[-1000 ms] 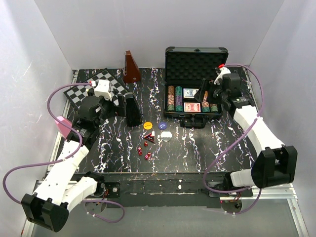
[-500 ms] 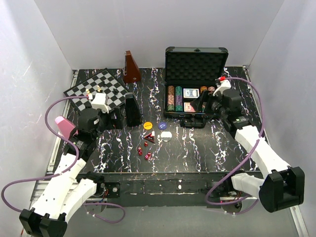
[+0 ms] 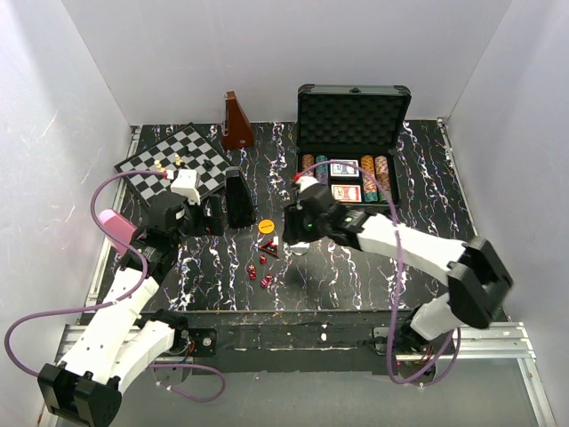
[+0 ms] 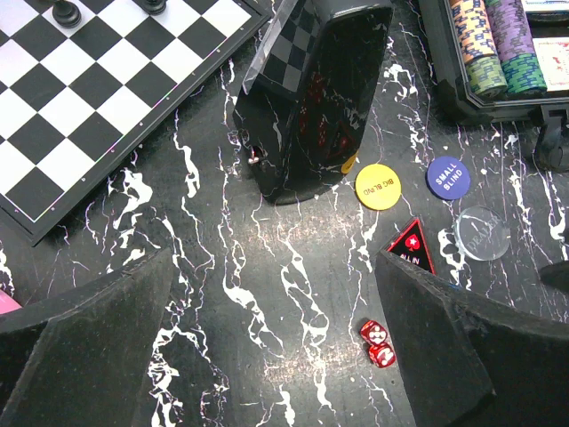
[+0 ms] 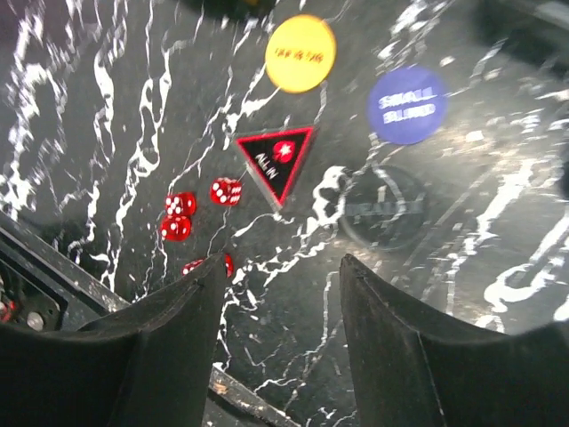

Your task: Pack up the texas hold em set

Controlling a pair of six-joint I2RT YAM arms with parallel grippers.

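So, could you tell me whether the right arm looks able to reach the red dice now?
Probably yes: the right arm has its jaws open low over the table, close beside the red dice, and nothing stands between them.

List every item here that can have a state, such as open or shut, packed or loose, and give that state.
black case: open, lid upright.
chip rows: packed in case.
card decks: packed in case.
yellow button: loose on table.
blue button: loose on table.
clear button: loose on table.
red dice: loose on table.
left gripper: open, empty.
right gripper: open, empty.
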